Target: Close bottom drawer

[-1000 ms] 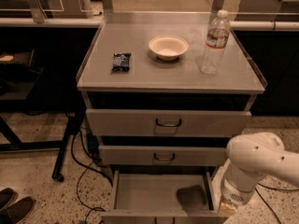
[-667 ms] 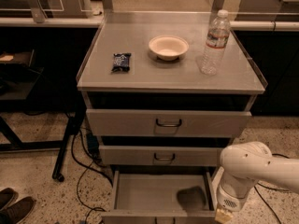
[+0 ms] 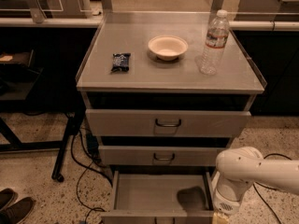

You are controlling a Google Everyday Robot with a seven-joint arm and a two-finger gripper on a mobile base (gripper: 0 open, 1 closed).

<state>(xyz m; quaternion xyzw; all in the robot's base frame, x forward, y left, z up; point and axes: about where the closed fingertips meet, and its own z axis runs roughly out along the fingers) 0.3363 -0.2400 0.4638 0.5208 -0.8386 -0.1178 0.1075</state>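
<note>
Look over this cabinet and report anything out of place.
Only the bottom drawer stands out: it is pulled far out, while the top drawer and middle drawer sit further in. The bowl, bottle and packet on top look tidy, nothing spilled. The gripper hangs by the bottom drawer's right front corner.

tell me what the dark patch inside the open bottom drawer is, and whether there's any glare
In the camera view, the dark patch on the bottom drawer tray is most likely the arm casting a shadow, not an object; the gripper is at the lower frame edge, by the drawer's right front corner. Same view: warm, dim light, no strong glare on the cabinet top.
</note>
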